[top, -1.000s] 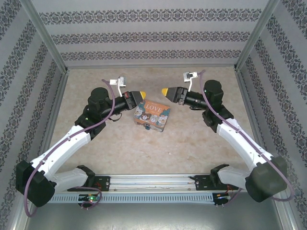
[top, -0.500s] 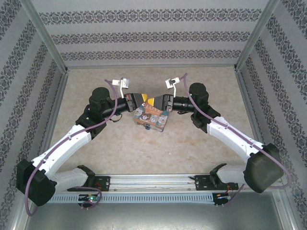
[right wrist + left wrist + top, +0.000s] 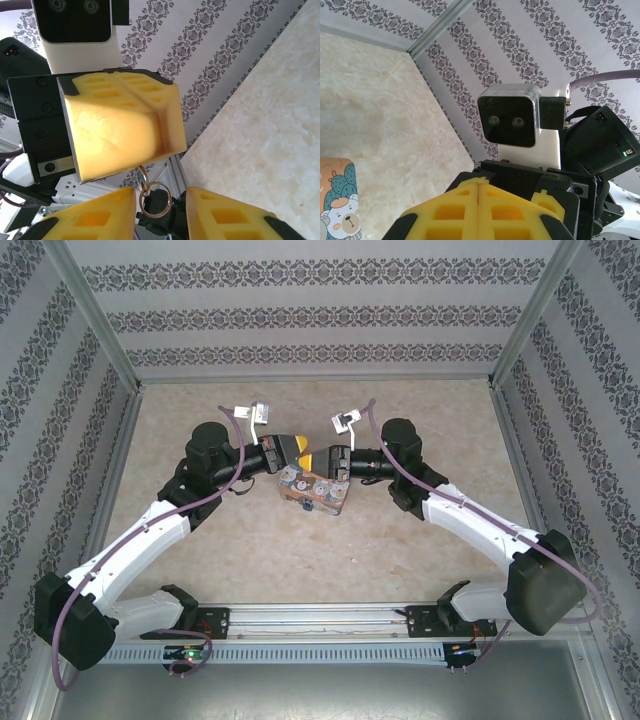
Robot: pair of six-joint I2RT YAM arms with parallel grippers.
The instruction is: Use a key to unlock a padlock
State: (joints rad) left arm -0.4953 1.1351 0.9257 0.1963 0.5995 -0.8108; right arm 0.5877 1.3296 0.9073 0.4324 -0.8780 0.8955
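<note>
Above the picture box (image 3: 318, 492), the left jaws are pressed closed, pinching small metal rings (image 3: 148, 189) that dangle beneath them. The right jaws stand partly open astride the rings; whether padlock or key hangs there is unclear.

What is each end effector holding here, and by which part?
The left end effector, shut, pinches the top link of small silvery metal rings hanging below its pads. The right end effector, jaws apart around the rings, grips nothing yet.
</note>
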